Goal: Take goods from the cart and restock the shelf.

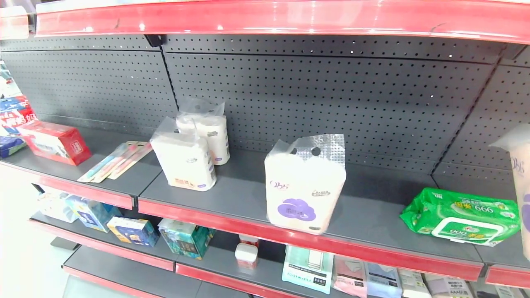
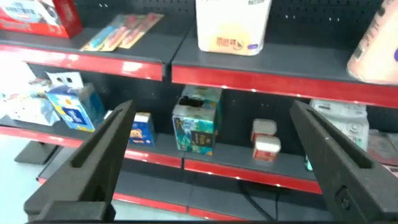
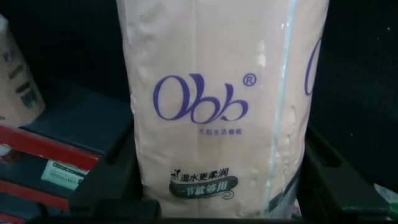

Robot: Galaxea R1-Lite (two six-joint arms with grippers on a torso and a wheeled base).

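Note:
A tall pale paper pack with purple print [image 3: 217, 106] stands between the dark fingers [image 3: 112, 180] of my right gripper [image 3: 221, 202], which is shut on its lower part. The same pack [image 1: 521, 174] shows at the right edge of the head view, over the grey shelf board [image 1: 372, 215]. My left gripper [image 2: 211, 162] is open, its two fingers [image 2: 93, 168] spread wide with nothing between them. It hangs in front of the red-edged lower shelves [image 2: 249, 168]. A similar white pack with a purple cloud [image 1: 304, 186] stands at the shelf's front edge, mid-shelf.
Two white roll packs [image 1: 184, 159] stand left of the middle. Toothbrush cards [image 1: 116, 161] and a red box [image 1: 56, 142] lie farther left. A green wipes pack [image 1: 461, 215] lies at the right. Bare board lies between the cloud pack and the wipes. Small boxes [image 2: 198, 121] fill the lower shelf.

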